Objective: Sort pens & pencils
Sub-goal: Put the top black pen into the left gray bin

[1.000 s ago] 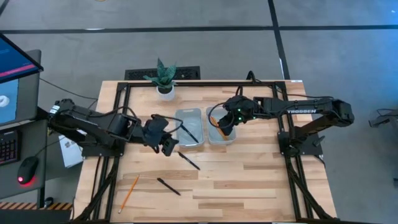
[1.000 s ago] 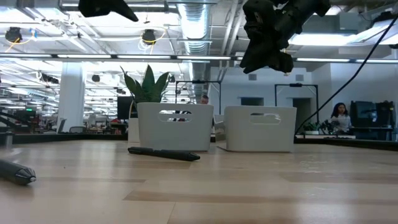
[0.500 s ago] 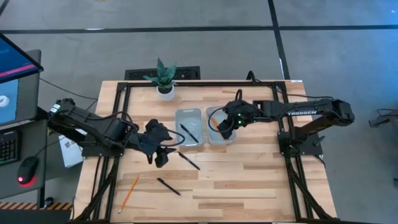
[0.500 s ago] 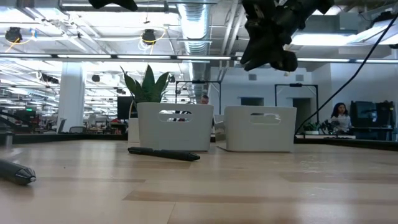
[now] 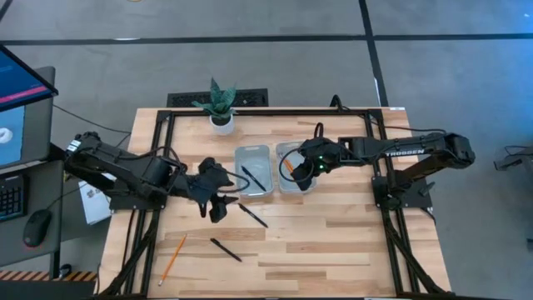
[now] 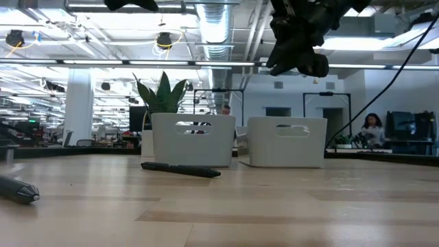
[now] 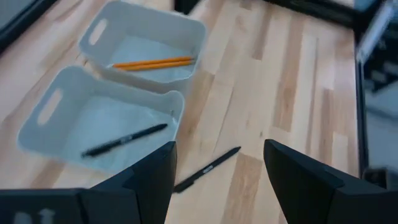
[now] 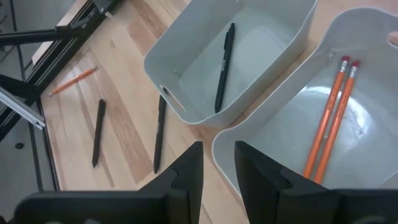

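**Two pens and a pencil left on the boards**

One pen (image 8: pixel 224 67) lies in the left bin (image 5: pixel 252 172) and two pencils (image 8: pixel 329 121) in the right bin (image 5: pixel 293 177). A second pen (image 5: pixel 253 216) lies on the table just near of the left bin, a third pen (image 5: pixel 226 249) nearer still, and the last pencil (image 5: pixel 172 258) near the table's near-left edge.

The left gripper (image 5: pixel 218 205), jaws wide open and empty, hovers just left of the second pen. The likely slip: thin, round sticks can roll or skid away as the fingers close on them.

The right gripper (image 5: pixel 305 171) hangs over the right bin, jaws narrowly parted and empty.

The table (image 5: pixel 333 242) is pale wood planking, with a potted plant (image 5: pixel 218 104) at its far edge. Beyond is an open workspace with ceiling ducts.
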Motion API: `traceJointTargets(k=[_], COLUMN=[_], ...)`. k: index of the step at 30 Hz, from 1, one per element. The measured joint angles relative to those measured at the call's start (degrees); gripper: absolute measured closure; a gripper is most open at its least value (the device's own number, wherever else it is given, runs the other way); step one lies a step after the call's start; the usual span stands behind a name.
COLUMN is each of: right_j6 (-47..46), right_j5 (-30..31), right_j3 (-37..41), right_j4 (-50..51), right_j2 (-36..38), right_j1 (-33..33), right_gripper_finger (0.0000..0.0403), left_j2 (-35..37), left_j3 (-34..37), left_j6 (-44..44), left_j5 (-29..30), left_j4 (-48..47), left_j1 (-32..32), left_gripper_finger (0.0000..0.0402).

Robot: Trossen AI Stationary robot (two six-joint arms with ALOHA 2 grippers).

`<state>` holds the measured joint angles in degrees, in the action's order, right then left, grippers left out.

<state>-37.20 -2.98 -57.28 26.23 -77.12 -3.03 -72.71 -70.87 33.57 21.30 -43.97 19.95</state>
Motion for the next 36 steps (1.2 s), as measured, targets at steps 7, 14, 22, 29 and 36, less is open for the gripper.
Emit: traceJointTargets(k=[7, 14, 22, 29, 36], right_j6=[0.1, 0.1, 0.2, 0.1, 0.1], right_j5=[0.0, 0.0, 0.0, 0.0, 0.0], right_j3=[0.0, 0.0, 0.0, 0.0, 0.0], right_j4=[0.4, 0.8, 0.8, 0.8, 1.4], right_j2=[0.0, 0.0, 0.0, 0.0, 0.0], right_j1=[0.0, 0.0, 0.0, 0.0, 0.0], right_gripper_finger=[0.0290, 0.0290, 0.0290, 0.0290, 0.0290], left_j2=[-6.7, -14.3, -20.9, -24.0, -26.2], left_j3=[0.0, 0.0, 0.0, 0.0, -0.1], left_j6=[-22.0, -37.6, -43.4, -48.8, -51.5], left_j5=[-3.5, -3.5, -9.3, -11.6, -12.7], left_j4=[0.3, 1.2, 1.5, 4.8, 8.6], left_j1=[-0.2, -0.2, -2.7, -3.9, -5.0], left_gripper_finger=[0.0169, 0.0169, 0.0170, 0.0201, 0.0231])
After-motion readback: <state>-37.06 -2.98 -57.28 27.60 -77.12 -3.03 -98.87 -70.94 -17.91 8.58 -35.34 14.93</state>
